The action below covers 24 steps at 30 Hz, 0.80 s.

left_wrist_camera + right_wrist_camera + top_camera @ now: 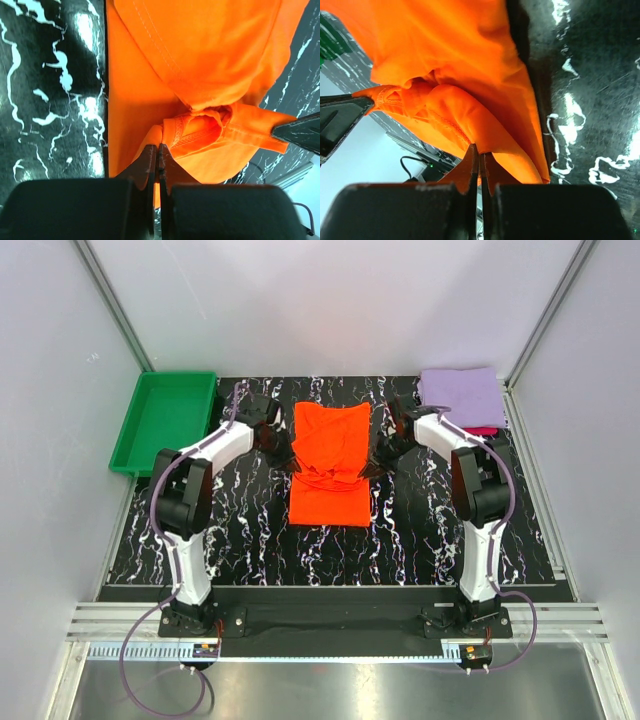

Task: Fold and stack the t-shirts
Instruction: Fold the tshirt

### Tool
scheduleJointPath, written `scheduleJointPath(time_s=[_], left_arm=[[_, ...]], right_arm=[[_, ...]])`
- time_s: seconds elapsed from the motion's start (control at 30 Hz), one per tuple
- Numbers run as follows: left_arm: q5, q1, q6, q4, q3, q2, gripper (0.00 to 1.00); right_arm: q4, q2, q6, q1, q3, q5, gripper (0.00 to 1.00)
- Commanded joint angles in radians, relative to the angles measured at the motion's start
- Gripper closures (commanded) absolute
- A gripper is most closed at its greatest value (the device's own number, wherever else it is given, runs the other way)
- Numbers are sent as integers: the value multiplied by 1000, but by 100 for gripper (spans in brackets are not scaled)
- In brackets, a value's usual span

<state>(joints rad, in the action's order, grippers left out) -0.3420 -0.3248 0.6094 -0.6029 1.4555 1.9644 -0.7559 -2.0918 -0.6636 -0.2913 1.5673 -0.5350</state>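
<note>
The orange-red t-shirt (330, 462) lies in the middle of the black marbled table, its upper half lifted and folding over the lower half. My left gripper (285, 455) is shut on its left edge, seen as pinched cloth in the left wrist view (159, 147). My right gripper (375, 462) is shut on its right edge, seen in the right wrist view (480, 149). The lavender t-shirt (460, 395) lies folded at the back right, on top of the crimson-pink t-shirt (484, 430), of which only an edge shows.
A green plastic tray (165, 420) stands at the back left, partly off the table (250, 540). White walls and metal frame posts enclose the sides and back.
</note>
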Motion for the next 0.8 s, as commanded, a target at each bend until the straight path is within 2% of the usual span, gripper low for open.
scheduleJointPath(time_s=[0.0,0.07,0.13,0.2,0.23,0.3,0.43,0.5,0.63,0.77], left_arm=[[-2,9,-30,-8,54,28,94],[11,13,-33,-21,66,39,80],[40,20,-37,-31,72,41,73],[95,21,-62,-58,114,41,63],[115,21,-72,-87,129,30,62],[164,21,-99,-112,154,-20,57],[187,13,-138,-123,108,-114,54],[170,0,-149,-98,41,-211,54],[152,-97,-128,-23,-195,-355,56],[144,-189,-15,69,-367,-443,56]], right_arm=[[-5,-23,-2,9,28,17,100],[0,-43,2,17,42,17,98],[-8,-68,18,26,59,27,91],[-52,-89,57,34,111,55,79],[-69,-106,76,38,155,66,72],[-126,-99,123,41,216,110,66],[-198,-4,188,26,221,184,44],[-232,36,229,0,194,239,42],[-241,148,246,-103,84,357,41],[-201,182,202,-209,4,421,43]])
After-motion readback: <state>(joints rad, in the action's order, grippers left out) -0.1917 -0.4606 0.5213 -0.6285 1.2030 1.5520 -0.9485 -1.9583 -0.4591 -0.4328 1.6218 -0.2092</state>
